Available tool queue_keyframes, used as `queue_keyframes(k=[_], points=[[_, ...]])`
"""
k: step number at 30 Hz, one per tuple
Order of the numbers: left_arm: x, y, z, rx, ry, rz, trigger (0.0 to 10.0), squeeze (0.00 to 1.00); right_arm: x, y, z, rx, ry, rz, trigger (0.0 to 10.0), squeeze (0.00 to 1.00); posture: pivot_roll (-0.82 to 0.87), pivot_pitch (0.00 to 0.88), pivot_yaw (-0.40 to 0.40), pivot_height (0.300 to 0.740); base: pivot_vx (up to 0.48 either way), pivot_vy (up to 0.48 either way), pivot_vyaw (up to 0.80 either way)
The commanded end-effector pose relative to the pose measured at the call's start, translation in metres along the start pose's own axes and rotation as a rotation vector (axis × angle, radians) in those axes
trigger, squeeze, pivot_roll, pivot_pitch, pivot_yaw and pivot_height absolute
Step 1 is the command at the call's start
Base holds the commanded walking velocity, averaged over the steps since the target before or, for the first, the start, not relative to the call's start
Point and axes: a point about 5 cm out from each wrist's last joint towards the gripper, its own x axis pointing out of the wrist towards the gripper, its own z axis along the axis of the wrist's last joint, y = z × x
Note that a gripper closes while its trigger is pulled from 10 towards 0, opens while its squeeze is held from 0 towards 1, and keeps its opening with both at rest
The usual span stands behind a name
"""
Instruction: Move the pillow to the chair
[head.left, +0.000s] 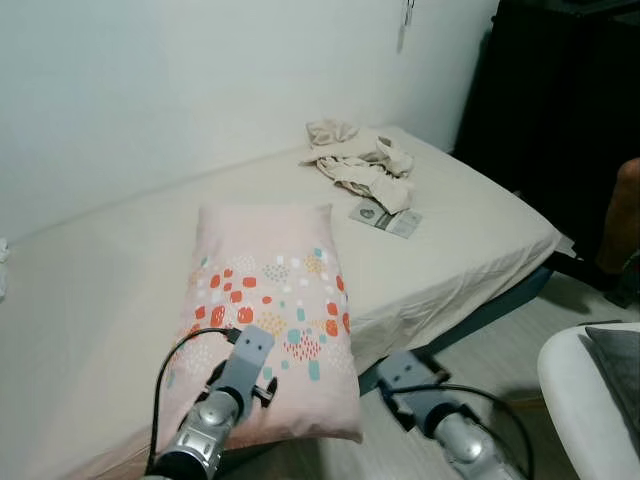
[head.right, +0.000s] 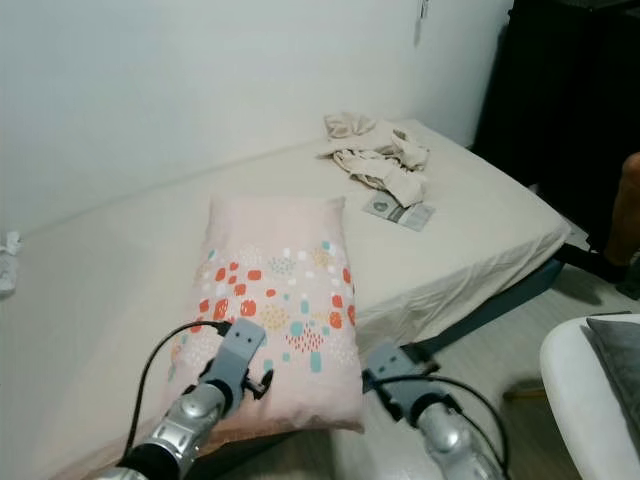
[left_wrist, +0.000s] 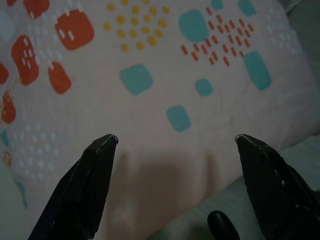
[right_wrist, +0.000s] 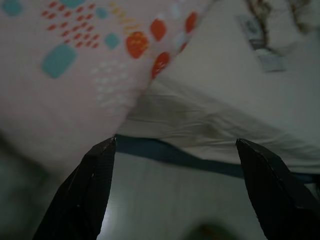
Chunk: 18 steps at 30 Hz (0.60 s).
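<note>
The pale pink rectangular pillow with red, teal and yellow dots (head.left: 268, 310) lies lengthwise on the beige bed (head.left: 90, 300), directly under the wide-open left gripper (left_wrist: 175, 142); the right gripper (right_wrist: 175, 142), also spread, hangs beside its near corner.

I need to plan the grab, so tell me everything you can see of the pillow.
The pillow is a soft, pale pink fabric rectangle printed with red, teal, yellow and white spots across its middle. It lies flat on the bed, its near end hanging slightly over the bed's front edge. The left pincer, open, hovers above its near end; the right pincer, also open, is beside its corner.
</note>
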Motion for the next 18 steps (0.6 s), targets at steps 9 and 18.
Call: queue_keyframes(k=[9,18], points=[[-0.001,0.009,-0.003,0.0,0.026,0.031,10.0,0.0,0.008,0.006,0.03,-0.196,-0.223,0.07,10.0,0.0,-0.16,0.063,0.077,0.74,0.0,0.0,0.0],[0.001,0.009,0.001,-0.002,0.015,0.043,10.0,0.0,0.015,0.004,0.01,-0.141,-0.014,0.076,10.0,0.0,-0.16,0.062,0.066,0.74,0.0,0.0,0.0]])
